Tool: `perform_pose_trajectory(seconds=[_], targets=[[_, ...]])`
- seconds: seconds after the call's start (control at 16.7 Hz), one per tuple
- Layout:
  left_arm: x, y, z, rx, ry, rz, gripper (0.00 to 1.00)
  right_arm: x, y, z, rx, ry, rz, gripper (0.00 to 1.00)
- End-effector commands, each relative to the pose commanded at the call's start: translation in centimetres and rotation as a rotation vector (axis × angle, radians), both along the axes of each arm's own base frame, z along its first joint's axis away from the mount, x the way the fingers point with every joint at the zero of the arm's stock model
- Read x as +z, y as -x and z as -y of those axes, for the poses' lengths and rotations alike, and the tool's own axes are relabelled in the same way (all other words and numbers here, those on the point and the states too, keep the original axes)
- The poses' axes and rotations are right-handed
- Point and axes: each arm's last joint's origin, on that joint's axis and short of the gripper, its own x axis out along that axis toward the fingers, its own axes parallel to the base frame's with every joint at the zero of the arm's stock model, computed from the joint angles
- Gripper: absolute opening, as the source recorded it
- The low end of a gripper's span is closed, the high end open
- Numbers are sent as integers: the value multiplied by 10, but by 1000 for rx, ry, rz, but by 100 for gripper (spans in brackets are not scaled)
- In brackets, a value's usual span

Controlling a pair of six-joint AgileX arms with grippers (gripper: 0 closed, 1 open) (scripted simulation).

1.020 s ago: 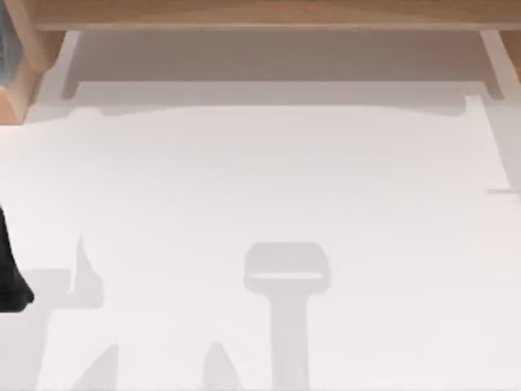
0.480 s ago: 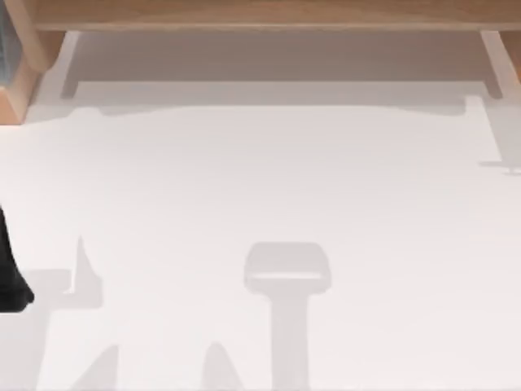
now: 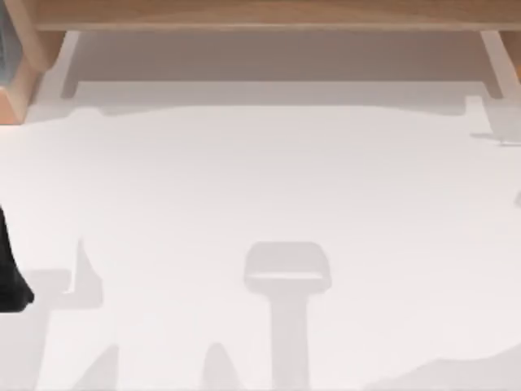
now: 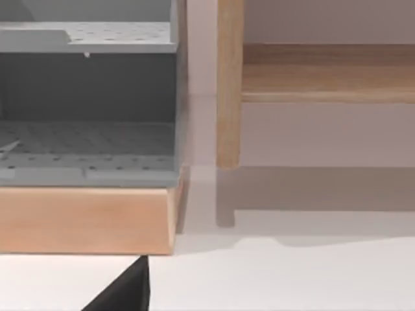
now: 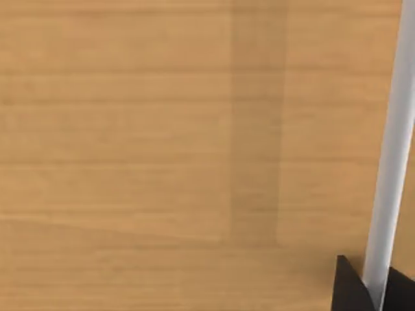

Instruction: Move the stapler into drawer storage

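Note:
The stapler is out of view. In the right wrist view a wooden panel (image 5: 162,149) stands very close, with a pale straight bar (image 5: 392,149) running across it. My right gripper's dark fingertips (image 5: 350,288) sit on either side of that bar. In the top view, the dark bulk of my left arm (image 3: 10,277) rests at the table's left edge. One dark fingertip (image 4: 126,291) of the left gripper points toward a wooden-framed unit with grey perforated shelves (image 4: 84,149).
A light wooden structure (image 3: 260,15) spans the far edge of the white table (image 3: 260,187), with a wooden corner piece (image 3: 20,81) at far left. A wooden upright post (image 4: 228,84) stands beside the grey shelf unit. Arm shadows lie on the near table.
A thin shadow at the table's right edge has slid toward the far wooden structure, and a new broad shadow has come in at the near right corner. The left arm has not moved.

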Motion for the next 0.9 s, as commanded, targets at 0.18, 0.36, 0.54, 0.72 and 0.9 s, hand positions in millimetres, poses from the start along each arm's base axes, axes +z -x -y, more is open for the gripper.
perform_pose_trajectory(seconds=[0.18, 0.36, 0.54, 0.72, 0.9], targets=[[0, 0, 0, 0, 0, 0, 100, 3, -16, -2, 6, 10, 10, 0], [0, 0, 0, 0, 0, 0, 100, 3, -17, -2, 7, 11, 10, 0], [0, 0, 0, 0, 0, 0, 100, 1, -19, -1, -1, 8, 2, 0], [0, 0, 0, 0, 0, 0, 100, 2, -41, 1, 1, 10, 7, 0], [0, 0, 0, 0, 0, 0, 100, 10, -68, 4, 3, 20, 30, 0]])
